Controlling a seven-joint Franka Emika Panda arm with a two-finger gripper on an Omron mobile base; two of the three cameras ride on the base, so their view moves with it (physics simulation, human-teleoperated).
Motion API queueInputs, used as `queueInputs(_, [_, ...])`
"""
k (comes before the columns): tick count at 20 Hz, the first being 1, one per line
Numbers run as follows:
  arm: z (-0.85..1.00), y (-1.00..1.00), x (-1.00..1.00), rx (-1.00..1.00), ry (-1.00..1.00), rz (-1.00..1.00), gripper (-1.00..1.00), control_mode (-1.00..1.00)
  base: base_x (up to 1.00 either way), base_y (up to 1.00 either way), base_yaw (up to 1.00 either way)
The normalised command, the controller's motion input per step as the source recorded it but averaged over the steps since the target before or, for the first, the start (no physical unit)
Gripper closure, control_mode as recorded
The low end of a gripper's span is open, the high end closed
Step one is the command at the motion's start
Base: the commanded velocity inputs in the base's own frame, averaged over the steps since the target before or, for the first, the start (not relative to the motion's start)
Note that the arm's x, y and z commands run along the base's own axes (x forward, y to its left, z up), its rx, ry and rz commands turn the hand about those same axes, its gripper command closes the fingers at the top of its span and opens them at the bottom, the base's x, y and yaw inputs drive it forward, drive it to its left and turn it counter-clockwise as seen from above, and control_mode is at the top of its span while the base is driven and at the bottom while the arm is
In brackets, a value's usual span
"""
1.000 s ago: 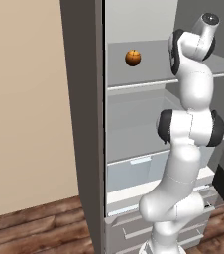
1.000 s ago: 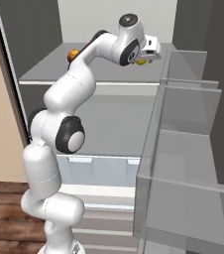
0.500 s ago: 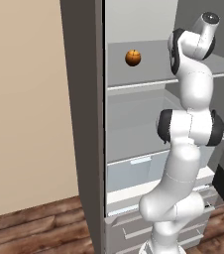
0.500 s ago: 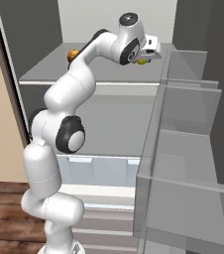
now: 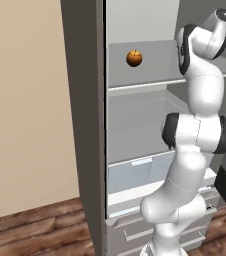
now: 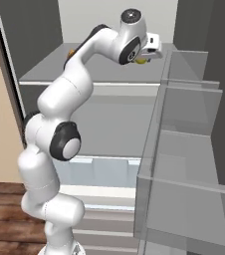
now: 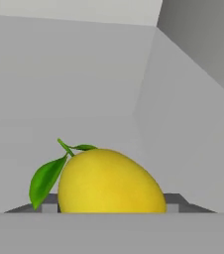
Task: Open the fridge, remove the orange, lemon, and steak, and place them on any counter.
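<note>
The fridge (image 5: 82,115) stands open, and my arm reaches onto its top shelf (image 6: 59,69). In the hand view the yellow lemon (image 7: 111,181), with a green leaf, fills the gap between the two dark fingertips (image 7: 48,204). My gripper (image 7: 111,206) is shut on the lemon, its pads touching both sides. From the right base view a sliver of the lemon (image 6: 142,61) shows under the gripper (image 6: 145,57). The orange (image 5: 134,58) rests on the same shelf, further left, apart from the hand. The steak is hidden.
Translucent door bins (image 6: 184,149) of the open fridge door stand close to the right of the arm. A pale drawer (image 5: 135,172) sits under the lower shelf. A beige wall (image 5: 25,100) lies left of the fridge, above the wooden floor (image 5: 30,235).
</note>
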Motion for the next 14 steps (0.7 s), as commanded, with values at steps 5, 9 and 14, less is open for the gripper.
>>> queueInputs(5, [0.01,0.18,-0.81,0.0,-0.15,0.04,1.0,-1.0,0.0,0.0,0.0])
queueInputs(9, [0.0,0.33,-0.99,0.0,-0.09,0.03,1.0,-1.0,0.0,0.0,0.0])
queueInputs(14, [0.1,0.49,-1.0,0.0,-0.04,0.03,1.0,-1.0,0.0,0.0,0.0])
